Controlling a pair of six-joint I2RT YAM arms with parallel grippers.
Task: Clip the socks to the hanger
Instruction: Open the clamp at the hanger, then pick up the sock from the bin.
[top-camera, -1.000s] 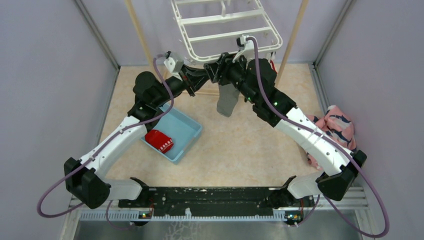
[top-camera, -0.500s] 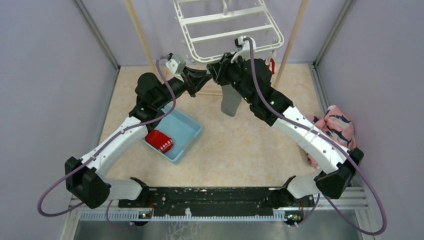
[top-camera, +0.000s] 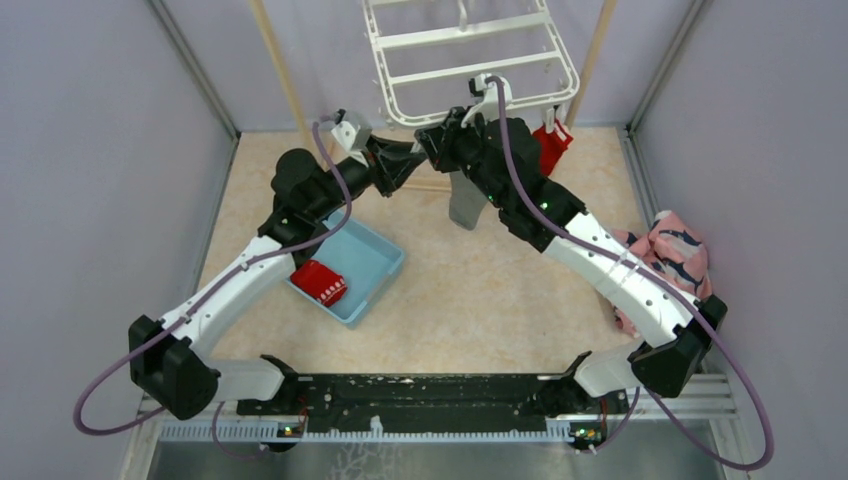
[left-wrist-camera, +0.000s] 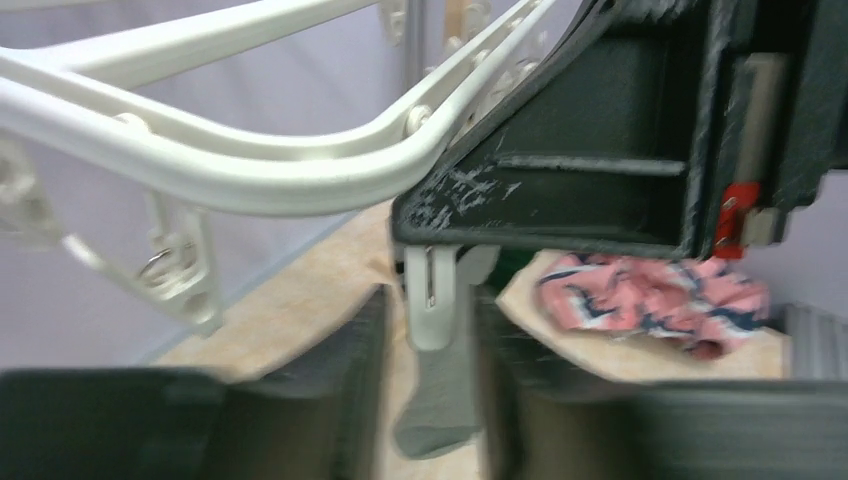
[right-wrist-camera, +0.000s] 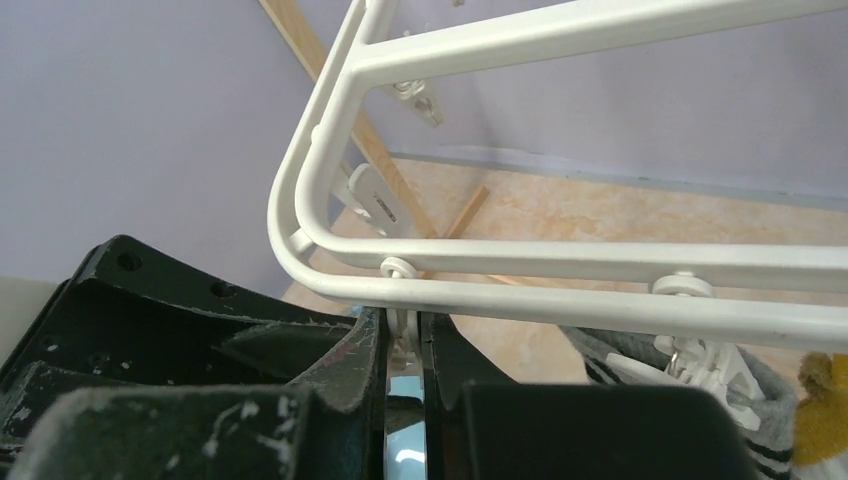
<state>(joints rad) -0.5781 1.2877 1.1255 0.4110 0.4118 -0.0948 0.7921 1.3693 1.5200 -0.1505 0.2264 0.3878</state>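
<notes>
The white hanger hangs at the back centre. A grey sock dangles from a clip on its near edge. My left gripper is open, its fingers standing on either side of the sock without touching it. Just above, my right gripper is shut on the top of that clip, right under the hanger's rail. A red sock hangs from the hanger's right corner. Another red sock lies in the blue bin. In the right wrist view a striped sock hangs from a clip.
Two wooden poles flank the hanger. The pink patterned cloth lies on the table at the right wall. Pale lilac walls close in both sides. The two arms meet tip to tip under the hanger's front edge.
My left gripper has opened and let go of the grey sock, which now hangs from the clip. My right gripper has shut on the clip. The hanger swung right, showing the red sock.
</notes>
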